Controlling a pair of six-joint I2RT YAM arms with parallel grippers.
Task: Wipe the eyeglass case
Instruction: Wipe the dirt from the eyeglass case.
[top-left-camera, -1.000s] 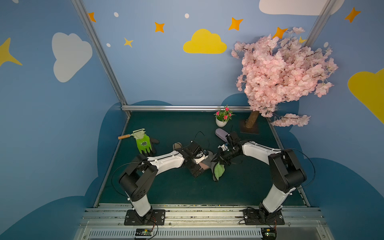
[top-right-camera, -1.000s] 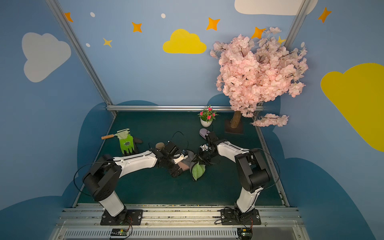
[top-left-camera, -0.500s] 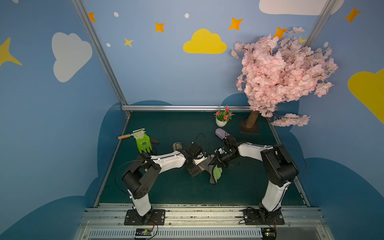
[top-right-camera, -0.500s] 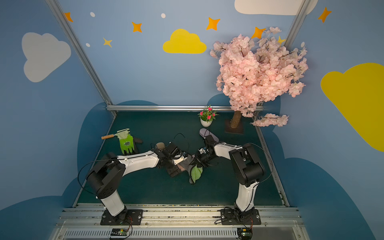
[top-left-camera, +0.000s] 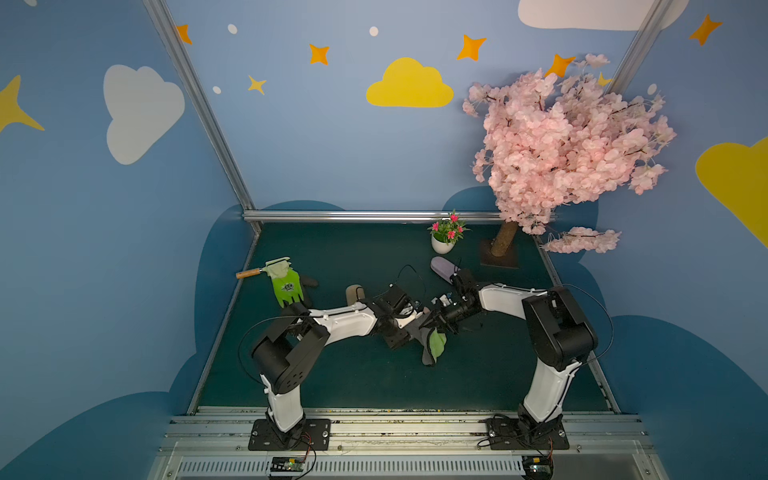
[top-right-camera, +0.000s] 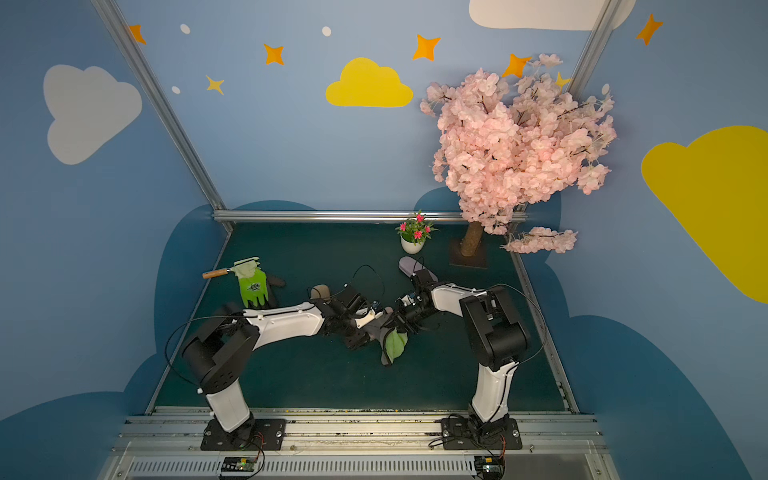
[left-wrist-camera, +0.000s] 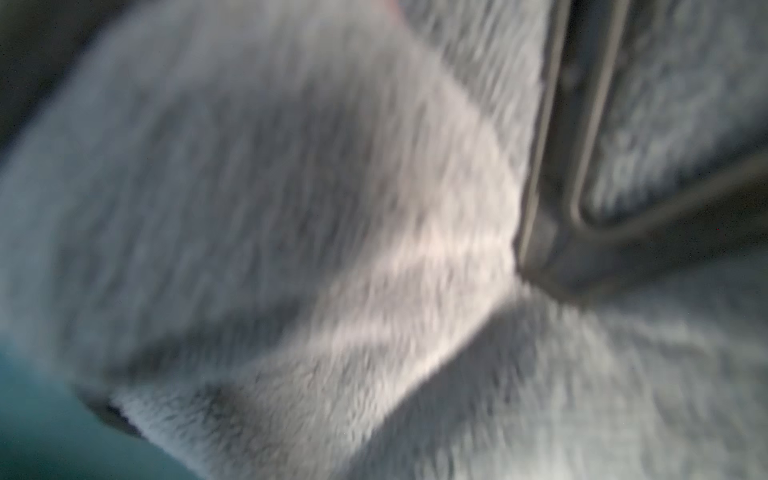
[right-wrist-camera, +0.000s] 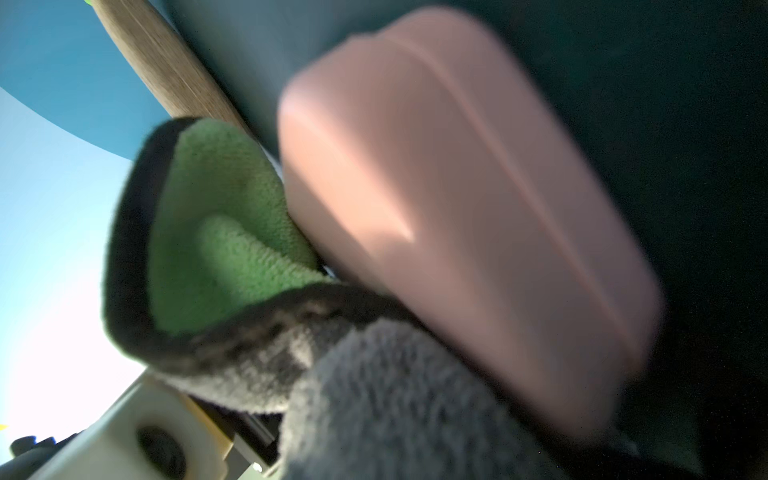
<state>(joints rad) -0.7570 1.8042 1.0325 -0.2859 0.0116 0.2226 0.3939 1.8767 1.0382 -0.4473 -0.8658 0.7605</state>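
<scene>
Pinching the cloth (top-left-camera: 435, 345) in my right gripper (top-left-camera: 429, 322), I have the jaws fully closed on a fold. The rest hangs down from them, grey outside and green inside, its lower end near the table (top-left-camera: 332, 374).

The pink eyeglass case (right-wrist-camera: 457, 208) sits just beside that fold and touches the green side of the cloth in the right wrist view. The seam between its two halves looks closed, so I cannot see whether anything is inside. In both top views only a small pink end of it shows, between my two grippers near the middle of the table.

My left gripper (top-left-camera: 413, 319) meets the right one there, low over the same bundle. Its wrist view is filled with blurred grey cloth, with one of its fingers (left-wrist-camera: 548, 166) lying against the pile. I cannot tell how wide its jaws stand, or whether they grip the cloth or the case.

Farther back on the table, a small white flowerpot (top-left-camera: 440, 246) holds pink flowers (top-left-camera: 449, 227) with green leaves.
</scene>
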